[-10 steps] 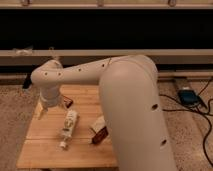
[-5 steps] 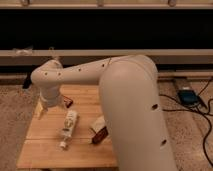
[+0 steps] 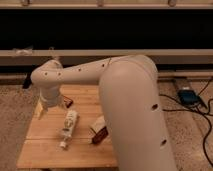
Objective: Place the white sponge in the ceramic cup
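My gripper [image 3: 45, 106] hangs at the end of the white arm [image 3: 125, 100], low over the back left corner of the wooden table [image 3: 50, 150]. A pale tip shows under it near the table's left edge. I do not see the ceramic cup; it is hidden or out of view. I cannot make out the white sponge for certain. A pale tan block [image 3: 98, 123] lies by the arm's edge at mid-table, on or beside a dark red thing [image 3: 100, 135]; I cannot tell what it is.
A white tube-shaped bottle [image 3: 68, 128] with a label lies on its side in the middle of the table. A small red-brown thing [image 3: 68, 103] sits right of the gripper. A blue device [image 3: 187, 96] and cables lie on the floor at right.
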